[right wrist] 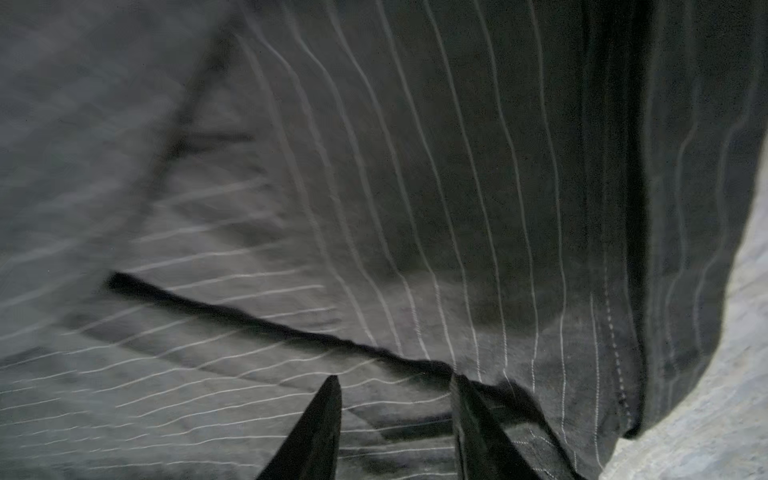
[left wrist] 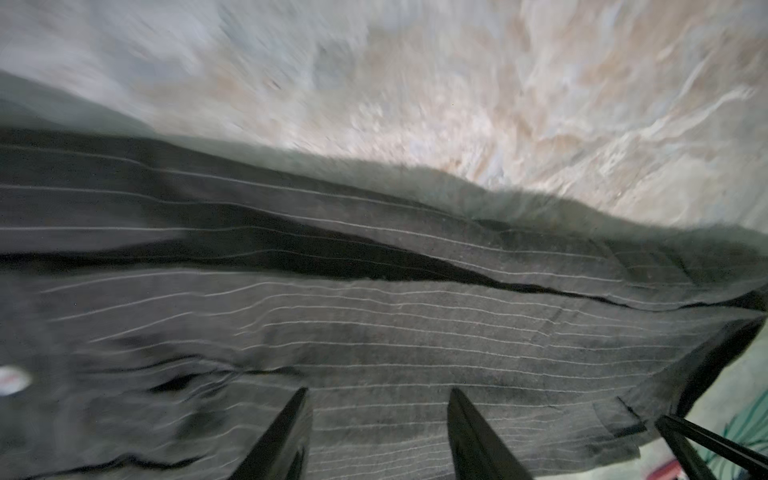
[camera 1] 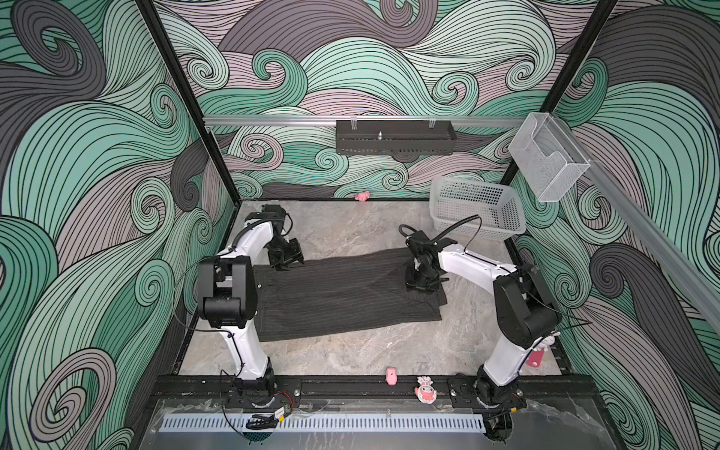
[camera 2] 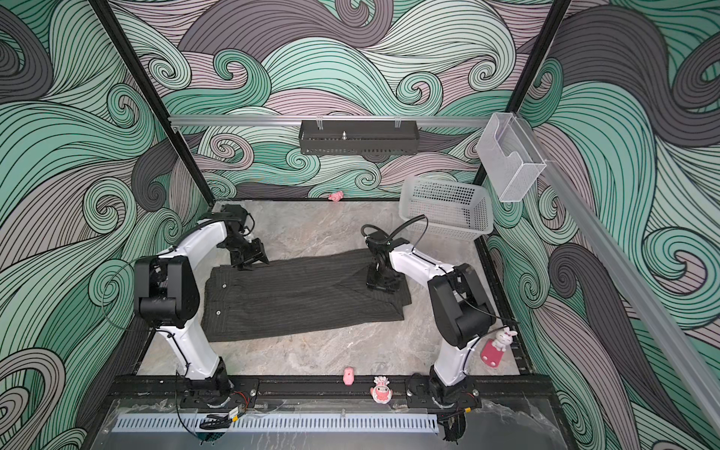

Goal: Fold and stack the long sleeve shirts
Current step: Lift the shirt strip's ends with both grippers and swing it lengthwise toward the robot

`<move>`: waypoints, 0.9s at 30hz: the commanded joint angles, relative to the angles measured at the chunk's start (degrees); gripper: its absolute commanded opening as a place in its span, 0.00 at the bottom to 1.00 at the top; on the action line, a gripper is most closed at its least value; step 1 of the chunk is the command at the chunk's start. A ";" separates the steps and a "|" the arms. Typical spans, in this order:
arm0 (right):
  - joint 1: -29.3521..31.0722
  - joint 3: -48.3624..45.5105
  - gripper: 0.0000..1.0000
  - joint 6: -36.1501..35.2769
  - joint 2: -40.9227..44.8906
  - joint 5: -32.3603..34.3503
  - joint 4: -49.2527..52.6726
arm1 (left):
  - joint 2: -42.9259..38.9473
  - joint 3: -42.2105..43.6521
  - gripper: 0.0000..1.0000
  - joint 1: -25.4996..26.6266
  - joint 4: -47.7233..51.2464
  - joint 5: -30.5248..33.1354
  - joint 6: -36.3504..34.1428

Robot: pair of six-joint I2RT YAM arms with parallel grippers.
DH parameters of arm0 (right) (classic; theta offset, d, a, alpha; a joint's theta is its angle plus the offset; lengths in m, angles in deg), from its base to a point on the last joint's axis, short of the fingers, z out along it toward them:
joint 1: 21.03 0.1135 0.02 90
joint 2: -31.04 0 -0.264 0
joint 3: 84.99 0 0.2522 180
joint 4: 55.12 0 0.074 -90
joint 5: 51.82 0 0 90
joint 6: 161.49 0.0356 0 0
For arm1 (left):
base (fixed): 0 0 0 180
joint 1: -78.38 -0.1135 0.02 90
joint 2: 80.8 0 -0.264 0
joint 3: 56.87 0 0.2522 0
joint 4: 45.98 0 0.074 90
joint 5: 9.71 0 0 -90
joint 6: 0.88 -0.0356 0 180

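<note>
Grey-veined marble-look desk (camera 1: 350, 350) sits inside a booth walled in teal, mauve and grey swirl print. In both top views the dark charcoal pinstriped shirt (camera 1: 343, 296) (camera 2: 296, 300) lies flat and partly folded across the desk's middle, stopping short of its left edge. A white perforated plastic basket (camera 1: 477, 212) stands at the far right corner, and a black perforated metal tray (camera 1: 395, 142) hangs on the back wall.

The left gripper (camera 1: 286, 261) (camera 2: 251, 259) is over the shirt's far left corner. The right gripper (camera 1: 422, 286) (camera 2: 383, 286) points down at the folded right end. Two small light buttons (camera 2: 225, 285) show in a top view.

In the left wrist view the left gripper (left wrist: 378, 395) is released, with only flat cloth under it. A pale oval spot (left wrist: 12, 380) is too blurred to read.

In the right wrist view the right gripper (right wrist: 395, 380) is also released, just beside a fold edge. Only this view shows dashed hem stitching.
</note>
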 commanded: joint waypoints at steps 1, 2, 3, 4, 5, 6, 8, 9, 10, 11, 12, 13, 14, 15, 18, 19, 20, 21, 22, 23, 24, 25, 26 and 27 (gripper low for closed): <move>0.09 -0.70 0.42 0.67 -2.32 1.24 -3.29 | 1.64 2.35 0.55 0.26 -2.25 -7.47 3.49; 0.00 -0.44 0.41 0.25 -3.58 1.60 -3.46 | 2.18 3.09 0.55 0.26 -2.71 -7.95 4.02; -0.15 0.28 0.40 -0.31 -5.10 1.76 -3.64 | 2.79 3.90 0.55 0.34 -3.03 -8.25 4.36; -0.34 1.33 0.39 -0.94 -6.67 2.02 -3.64 | 3.33 4.71 0.55 0.35 -3.12 -8.27 4.62; -0.56 2.51 0.39 -1.57 -8.01 2.35 -3.70 | 3.76 5.43 0.55 0.33 -3.15 -8.04 5.04; -0.99 4.00 0.38 -2.24 -9.53 2.91 -3.68 | 4.23 6.40 0.55 0.26 -3.37 -7.79 5.50; -2.02 7.77 0.37 -3.52 -12.38 4.08 -3.52 | 4.85 8.51 0.55 0.26 -4.56 -8.01 6.63; -2.71 10.18 0.36 -4.30 -14.13 4.58 -3.38 | 5.20 9.71 0.54 0.31 -5.37 -8.45 7.19; -3.50 12.67 0.35 -5.12 -16.08 4.89 -2.75 | 5.48 10.93 0.54 0.35 -6.14 -8.91 7.81; -4.12 16.01 0.34 -5.95 -17.88 4.97 -1.99 | 5.40 12.18 0.54 0.35 -7.06 -9.29 8.52; -4.59 18.67 0.33 -6.84 -19.95 5.53 -1.67 | 4.93 14.17 0.53 0.43 -8.78 -9.90 9.56; -5.10 21.91 0.33 -7.70 -22.11 5.36 -1.46 | 4.21 16.01 0.53 0.54 -10.86 -10.74 10.83; -5.57 25.20 0.33 -8.07 -24.34 4.86 -0.69 | 3.69 17.70 0.53 0.68 -12.40 -11.69 11.88; -5.96 29.41 0.33 -8.48 -26.80 4.86 0.61 | 3.14 19.33 0.53 0.94 -13.94 -12.88 13.14; -6.32 41.17 0.32 -10.34 -33.45 4.59 1.48 | 1.22 23.03 0.53 2.32 -18.16 -16.01 17.33; -6.38 45.89 0.32 -10.82 -36.03 4.57 2.34 | 0.43 23.94 0.54 3.15 -19.36 -16.68 18.86; -6.36 49.75 0.32 -11.35 -38.41 4.47 3.31 | -0.33 24.59 0.54 3.95 -20.30 -17.13 20.21; -6.35 55.43 0.32 -11.88 -41.23 3.95 4.74 | -1.22 25.17 0.55 5.08 -21.38 -17.49 21.90; -6.35 60.84 0.32 -12.16 -43.94 3.11 6.39 | -2.10 25.59 0.56 6.34 -22.45 -17.86 23.47; -6.36 65.11 0.31 -12.37 -46.48 2.26 7.89 | -2.77 25.79 0.57 7.34 -23.38 -18.25 24.94; -6.37 70.83 0.31 -12.53 -48.97 1.32 9.82 | -3.43 25.92 0.58 8.56 -24.56 -18.73 26.54; -6.34 75.71 0.31 -12.67 -51.05 0.52 11.55 | -4.10 25.72 0.59 9.68 -25.25 -19.24 27.68; -6.35 78.82 0.32 -12.68 -52.03 -0.03 13.07 | -4.75 25.18 0.60 10.42 -25.27 -19.30 28.08; -6.32 80.81 0.33 -12.68 -51.95 -0.61 14.08 | -5.78 24.27 0.60 10.96 -24.58 -18.93 28.03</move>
